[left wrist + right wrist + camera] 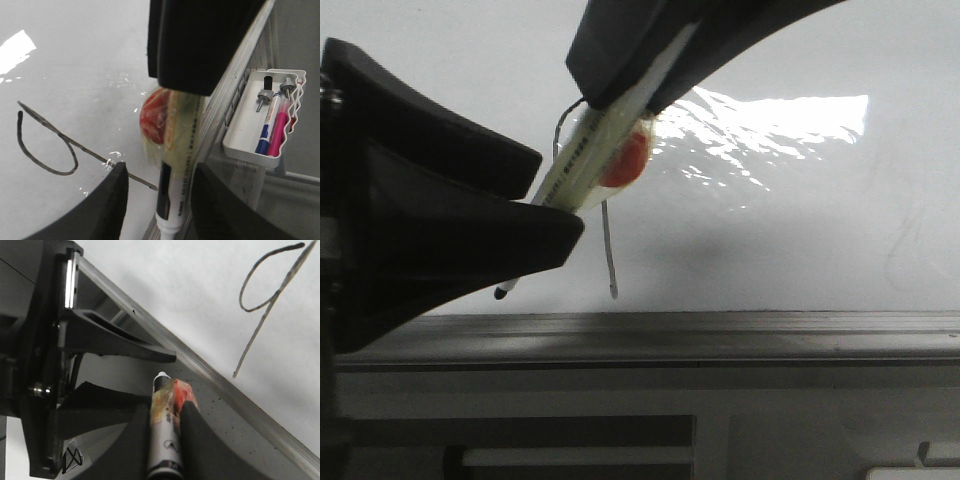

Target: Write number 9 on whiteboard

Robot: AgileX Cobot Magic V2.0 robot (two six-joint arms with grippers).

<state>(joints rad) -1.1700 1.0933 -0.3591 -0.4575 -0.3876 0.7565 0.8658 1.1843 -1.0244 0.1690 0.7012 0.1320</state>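
The whiteboard point(800, 230) bears the number 9 point(270, 295), a thin black loop with a long stem; it also shows in the left wrist view point(47, 145) and partly behind the marker in the front view point(610, 260). My right gripper point(165, 407) is shut on a white marker point(164, 440) wrapped in yellowish and red tape, with its tip point(503, 292) near the board's lower edge, away from the 9. My left gripper point(160, 170) is open, its fingers on either side of the marker point(172, 200). A gap shows on one side.
A grey aluminium rail point(720, 330) runs along the whiteboard's near edge. A white tray point(240, 140) beside the board holds blue and pink markers. Bright glare point(770, 125) lies on the board right of the grippers.
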